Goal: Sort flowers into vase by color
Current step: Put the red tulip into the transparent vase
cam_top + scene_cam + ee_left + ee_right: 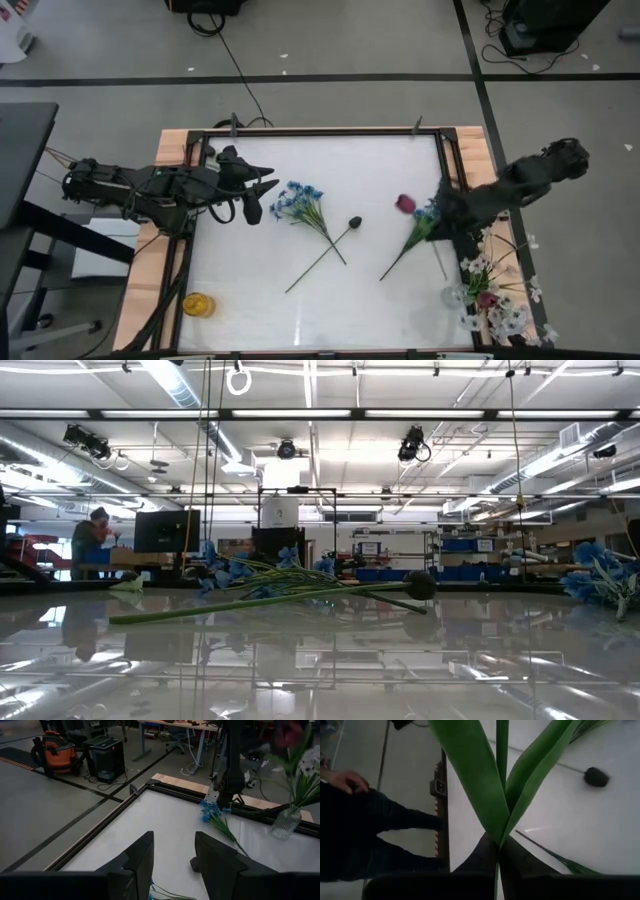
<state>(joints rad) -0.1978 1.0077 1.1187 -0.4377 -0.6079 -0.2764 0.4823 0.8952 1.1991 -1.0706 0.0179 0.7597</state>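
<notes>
The right gripper [497,855] is pinching the red tulip's stem [400,250], fingers closed just below its green leaves [485,775]. The left gripper [268,190] is hovering half open and empty beside the blue bunch [300,203]; the blackish bud [354,222] is lying beyond the bunch on the table [330,300], and farther off the glass vase [458,296] is holding white sprays.

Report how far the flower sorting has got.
Done: the clear vase at the table's right edge already holds white sprays and a red bud. In hand: the right hand is shut on the red tulip. Left: the blue bunch and black bud lie on the table; the left hand hovers open beside them.
</notes>
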